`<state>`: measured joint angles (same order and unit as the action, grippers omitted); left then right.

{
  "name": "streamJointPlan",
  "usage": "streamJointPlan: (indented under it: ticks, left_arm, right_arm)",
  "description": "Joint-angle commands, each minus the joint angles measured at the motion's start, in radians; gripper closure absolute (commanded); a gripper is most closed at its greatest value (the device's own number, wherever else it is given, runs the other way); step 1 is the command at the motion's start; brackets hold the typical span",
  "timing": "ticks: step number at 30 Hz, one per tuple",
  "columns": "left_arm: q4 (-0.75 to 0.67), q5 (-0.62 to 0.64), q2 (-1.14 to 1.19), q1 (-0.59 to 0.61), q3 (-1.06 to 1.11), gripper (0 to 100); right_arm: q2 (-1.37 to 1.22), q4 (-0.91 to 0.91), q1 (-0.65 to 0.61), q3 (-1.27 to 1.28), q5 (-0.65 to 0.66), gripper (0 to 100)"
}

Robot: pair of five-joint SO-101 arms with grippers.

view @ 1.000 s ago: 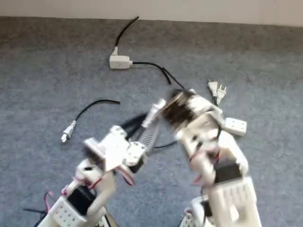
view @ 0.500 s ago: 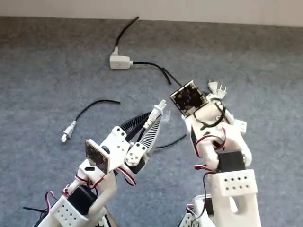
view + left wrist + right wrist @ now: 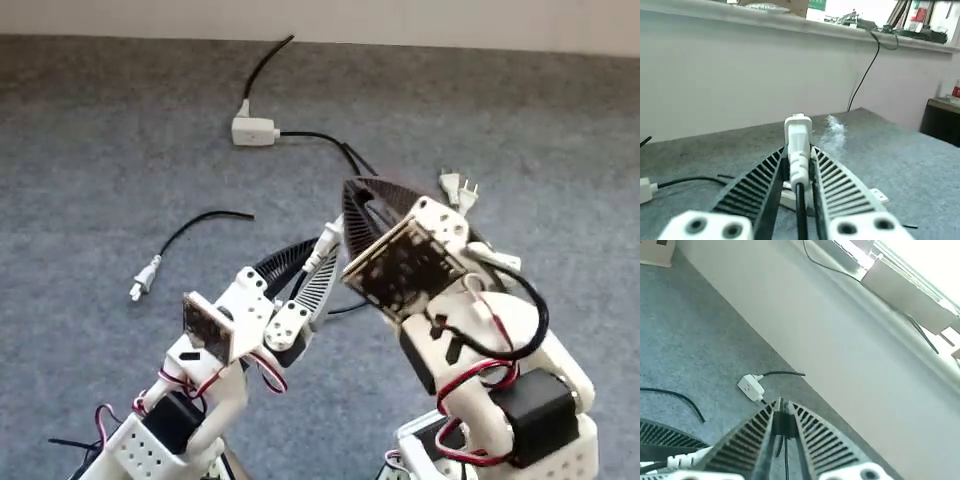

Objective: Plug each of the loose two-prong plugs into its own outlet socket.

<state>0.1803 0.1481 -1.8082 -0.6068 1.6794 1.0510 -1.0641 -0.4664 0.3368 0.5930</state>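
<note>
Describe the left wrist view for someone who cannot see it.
Two black ribbed fingers of the left gripper clamp a white plug, its black cable trailing back between them. Beyond lie grey carpet and a white wall.

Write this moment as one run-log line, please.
left gripper: shut on plug | right gripper: shut, empty | on carpet: left plug, right plug, socket

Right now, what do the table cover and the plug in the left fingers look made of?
Table cover: grey carpet or felt, matte; a fuzzy, flecked nap shows. Held plug: probably white moulded plastic, smooth, with rounded edges and a slight sheen.
</note>
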Motion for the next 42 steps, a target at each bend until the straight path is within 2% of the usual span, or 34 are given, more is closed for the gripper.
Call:
streamJointPlan:
  ticks: [1, 6, 11, 16, 20, 26, 31, 36, 39, 42]
  left_arm:
    - [0.13, 0.009, -0.01, 0.09, -0.025, 99]
    - [0.33, 0.011, -0.007, 0.223, -0.156, 99]
    - [0.48, 0.005, 0.071, 0.294, -0.305, 99]
    - [0.543, 0.003, 0.469, 0.314, -0.532, 99]
    - [0.651, 0.003, 0.797, 0.352, -0.762, 99]
    - [0.939, 0.003, 1.001, 0.476, -1.033, 99]
    - [1.154, 0.006, 1.015, 0.496, -1.078, 99]
    - [1.263, 0.006, 1.015, 0.529, -1.036, 99]
    - [1.26, 0.015, 1.015, 0.558, -0.998, 99]
    - [1.258, 0.14, 1.015, 0.562, -0.949, 99]
  right_arm:
    - [0.004, -0.051, 0.153, -0.041, -0.014, 99.0]
    - [0.004, -0.18, 0.414, -0.039, -0.015, 99.0]
    - [0.004, -0.318, 0.624, -0.039, -0.015, 99.0]
    - [0.004, -0.453, 0.803, -0.038, -0.015, 99.0]
    - [0.004, -0.539, 0.88, 0.016, -0.015, 99.0]
    - [0.004, -0.542, 0.88, 0.239, -0.012, 99.0]
    - [0.004, -0.389, 0.819, 0.478, -0.015, 99.0]
    - [0.004, -0.226, 0.59, 0.734, -0.026, 99.0]
    - [-0.001, -0.137, 0.443, 0.82, -0.149, 99.0]
    - [-0.004, -0.041, 0.344, 0.851, -0.256, 99.0]
